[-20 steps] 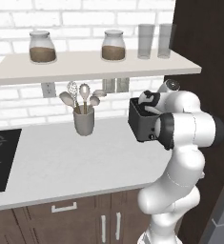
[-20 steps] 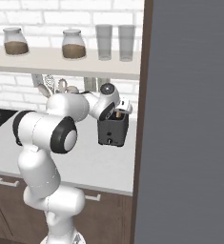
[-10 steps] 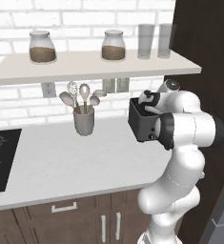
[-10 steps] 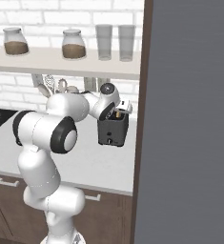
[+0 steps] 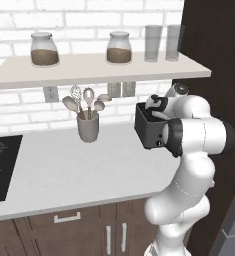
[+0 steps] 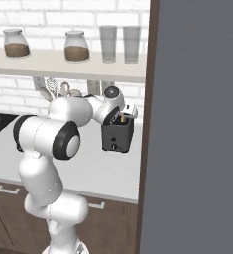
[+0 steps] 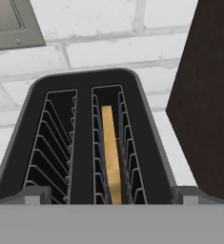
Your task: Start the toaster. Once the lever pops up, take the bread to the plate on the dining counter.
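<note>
While the gripper [image 7: 111, 194] hung wide open above the toaster [image 7: 85, 143], the bread [image 7: 111, 157] stood edge-on in the right-hand slot, centre frame, its length running up the picture.

Toaster [image 5: 147, 131] front perhaps arm-hidden

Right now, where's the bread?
The bread stands on edge in the right-hand slot of the toaster in the hand view, the other slot beside it bare; the toaster sits on the counter beside the dark cabinet wall.
</note>
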